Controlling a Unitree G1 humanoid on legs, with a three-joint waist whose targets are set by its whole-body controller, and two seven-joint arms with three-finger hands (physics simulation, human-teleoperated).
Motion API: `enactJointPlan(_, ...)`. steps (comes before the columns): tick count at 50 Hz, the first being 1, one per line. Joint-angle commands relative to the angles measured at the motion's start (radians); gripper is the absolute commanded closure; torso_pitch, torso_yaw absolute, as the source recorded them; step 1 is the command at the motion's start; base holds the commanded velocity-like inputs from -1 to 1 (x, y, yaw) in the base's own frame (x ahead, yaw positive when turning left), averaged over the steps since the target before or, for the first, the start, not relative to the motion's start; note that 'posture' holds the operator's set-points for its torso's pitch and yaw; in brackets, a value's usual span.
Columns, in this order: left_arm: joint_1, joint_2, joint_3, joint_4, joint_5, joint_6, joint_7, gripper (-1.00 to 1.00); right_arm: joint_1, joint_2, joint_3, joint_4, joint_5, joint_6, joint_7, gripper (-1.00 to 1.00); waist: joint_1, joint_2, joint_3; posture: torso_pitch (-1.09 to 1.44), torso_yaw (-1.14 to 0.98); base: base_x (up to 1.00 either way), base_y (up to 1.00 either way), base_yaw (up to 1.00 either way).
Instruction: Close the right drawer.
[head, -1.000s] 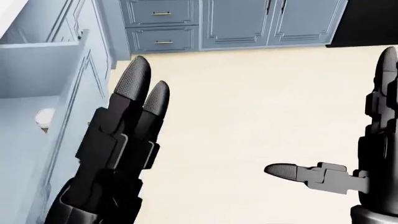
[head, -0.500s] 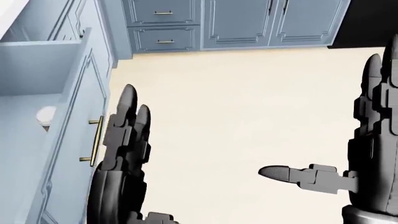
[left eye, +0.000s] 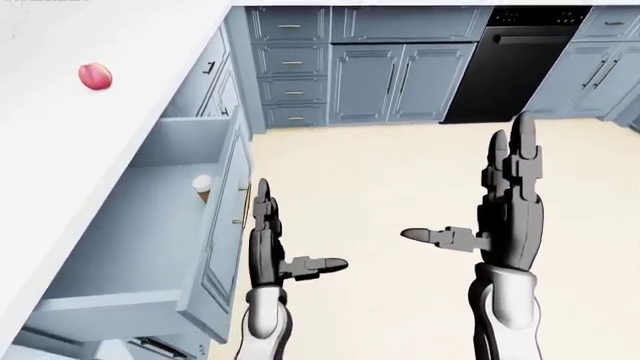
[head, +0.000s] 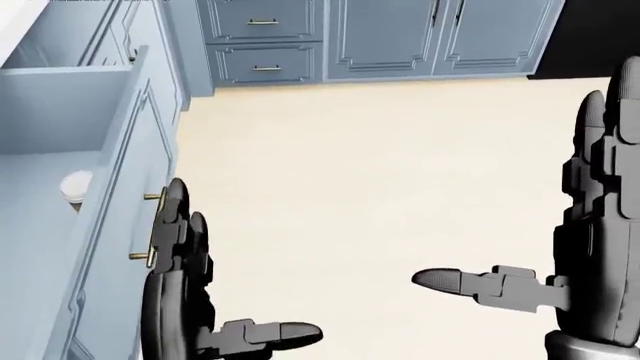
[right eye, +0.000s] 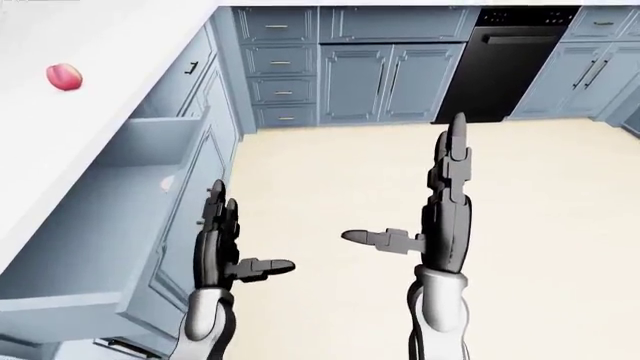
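Blue kitchen, cream floor (left eye: 400, 172), white counter (left eye: 100, 120) down the left of the eye views with a pink fruit (left eye: 95, 76) on it, black dishwasher (left eye: 505, 64) at top right

The drawer (left eye: 150, 225) is wide open, sticking out from under the counter into the floor space. A small white-topped cup (left eye: 202, 186) stands inside near the front panel. The brass handle (head: 152, 227) on the panel's outer face shows best in the head view

Your left hand (left eye: 268, 244) is flat, fingers straight and together, thumb out to the right, gripping nothing. It sits just beside the drawer front by the handle; I can't tell whether it touches the panel. Your right hand (left eye: 505, 199) is likewise spread, fingers up, thumb toward the left, well apart from the drawer over bare floor

Progress, as I read it: nothing closed yet, drawer looks at about full extension. Approach is roughly done, the whole push is left

Next I'd put the left palm flat on the panel beside the handle and push toward the view's left until the front is flush with the neighbouring drawer fronts. Watch that the fingers don't hook the handle, and push evenly so the cup doesn't tip
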Motion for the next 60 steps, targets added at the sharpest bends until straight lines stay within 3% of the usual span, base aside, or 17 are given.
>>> enactJointPlan(1,-0.019,-0.004,0.004,-0.034,-0.012,-0.015,0.004,-1.0,-0.017,-0.005,-0.002,-0.036,0.0,-0.027,-0.002,-1.0,0.0,-0.003,-0.016,0.0,0.0,0.0,0.0,0.0)
enactJointPlan(11,-0.05,-0.003,0.07,0.03,-0.087,0.032,0.032,-1.0,-0.016,-0.006,-0.004,-0.029,0.002,-0.031,0.0,-1.0,-0.002,0.0,-0.017,0.0,0.0,0.0,0.0,0.0)
enactJointPlan(42,-0.153,0.051,0.251,0.246,-0.199,-0.002,0.161,-1.0,-0.013,-0.008,-0.009,-0.005,0.0,-0.047,-0.001,-1.0,-0.007,0.005,-0.017,0.0,0.0,0.0,0.0,0.0)
enactJointPlan(60,-0.162,0.067,0.274,0.253,-0.219,-0.01,0.192,-1.0,-0.016,-0.008,-0.008,0.002,0.001,-0.044,-0.002,-1.0,-0.015,0.006,-0.02,0.0,0.0,0.0,0.0,0.0)
